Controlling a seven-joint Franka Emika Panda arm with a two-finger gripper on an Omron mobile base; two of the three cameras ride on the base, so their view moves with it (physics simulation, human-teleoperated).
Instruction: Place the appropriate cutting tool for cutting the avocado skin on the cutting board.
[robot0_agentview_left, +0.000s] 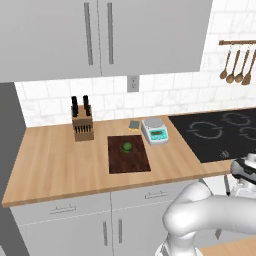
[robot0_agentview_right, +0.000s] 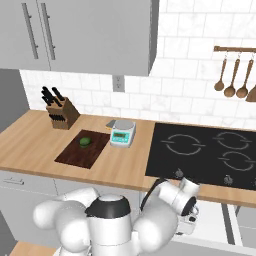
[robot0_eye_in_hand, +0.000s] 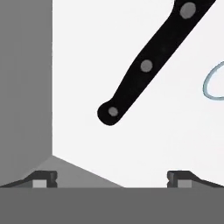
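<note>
Left base view: a light wood countertop (robot0_agentview_left: 60, 165) runs under grey wall cabinets. A dark brown cutting board (robot0_agentview_left: 128, 153) lies flat near its middle, and a small green avocado (robot0_agentview_left: 127, 146) sits on the board's far half. A wooden knife block (robot0_agentview_left: 82, 124) with black handles stands well to the left of the board, near the tiled wall. A white kitchen scale (robot0_agentview_left: 154, 130) sits just beyond the board's right far corner, with a small grey sponge-like pad (robot0_agentview_left: 134, 124) beside it. A black stovetop (robot0_agentview_left: 220, 132) fills the right of the counter. The white arm bends low at the lower right, its hand down below the counter's front edge, well apart from the board.

Right base view: the hand hangs in front of the stovetop's near edge, below counter level. The board and avocado lie to the left, far from it. Wooden spoons (robot0_agentview_right: 231, 75) hang on a rail at the upper right.

Hand view: the gripper (robot0_eye_in_hand: 112, 178) stands wide, its two tips far apart with nothing between them. Ahead of it, on a white surface, lies a black riveted knife handle (robot0_eye_in_hand: 148, 63), slanting toward the top right, clear of both fingertips. A grey wall borders the left.
</note>
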